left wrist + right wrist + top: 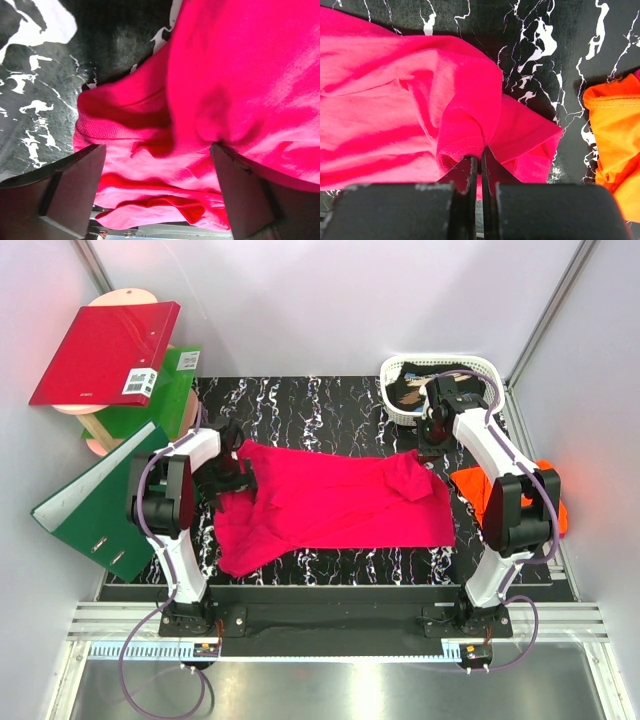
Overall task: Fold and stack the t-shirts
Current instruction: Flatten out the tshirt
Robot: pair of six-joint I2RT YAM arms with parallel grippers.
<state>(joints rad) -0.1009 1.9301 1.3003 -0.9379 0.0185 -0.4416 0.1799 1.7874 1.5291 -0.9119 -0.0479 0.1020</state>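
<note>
While your right gripper pinches the magenta-pink cloth t-shirt | left gripper gapes | folding barely begun | bright orange cloth t-shirt untouched

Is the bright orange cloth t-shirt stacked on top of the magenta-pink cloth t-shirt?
No, the bright orange cloth t-shirt lies crumpled beside the magenta-pink cloth t-shirt, not on it.

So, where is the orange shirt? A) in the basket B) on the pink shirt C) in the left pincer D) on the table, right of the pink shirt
D: the orange shirt lies bunched on the table, beside the pink shirt.
</note>
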